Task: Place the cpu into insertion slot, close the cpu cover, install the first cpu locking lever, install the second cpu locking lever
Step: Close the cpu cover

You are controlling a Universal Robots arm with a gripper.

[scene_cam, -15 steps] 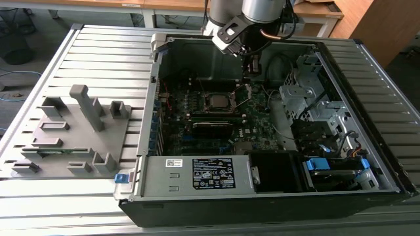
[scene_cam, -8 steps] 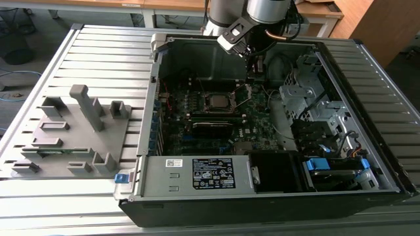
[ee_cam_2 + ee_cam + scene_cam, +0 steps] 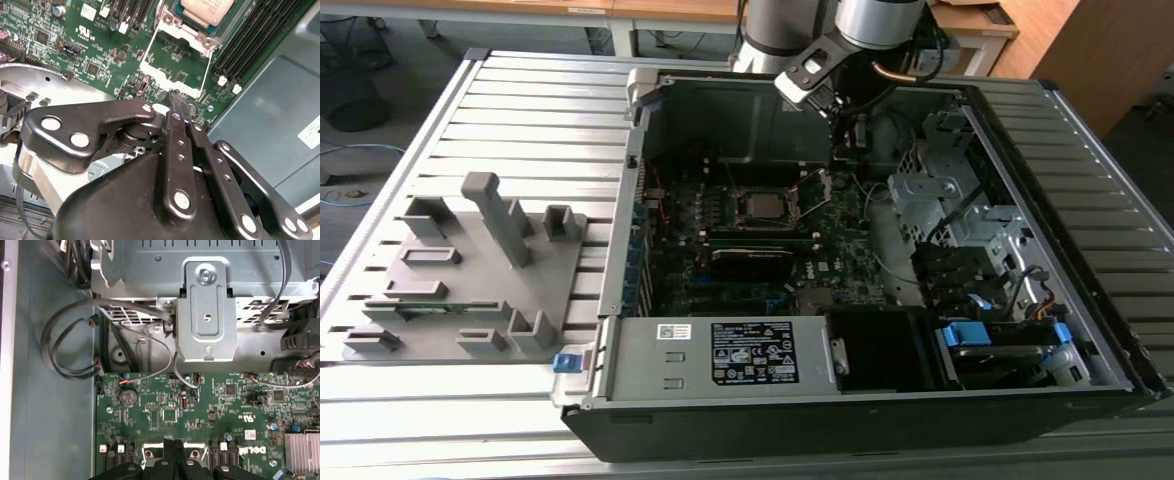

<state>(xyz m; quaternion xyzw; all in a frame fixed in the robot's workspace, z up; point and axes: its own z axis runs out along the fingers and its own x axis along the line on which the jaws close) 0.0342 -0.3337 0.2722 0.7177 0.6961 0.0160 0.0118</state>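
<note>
Finds the cpu (image 3: 207, 10) already seated in the insertion slot (image 3: 167, 20), inside the open computer case (image 3: 627, 250) on the slatted table (image 3: 520, 100). Places that first step as done.

Finds the cpu cover (image 3: 162, 75) swung open, lying off the socket over the green motherboard (image 3: 100, 50) with board showing through its square window. Notes a thin lever wire (image 3: 207, 70) running along one side of the frame, not latched.

Finds the tool (image 3: 178, 100) closed in the second wrist view, fingertips together with nothing visibly gripped, poised at the free edge of the cover. Cannot tell for certain whether the tip touches that edge or sits just above it, as the linkage hides the contact point.

Judges the step in hand to be closing the cover, not yet done. Judges it to call for a firm catch on the free edge and a swing about the hinge, with the lever wire kept clear of the frame.
</note>
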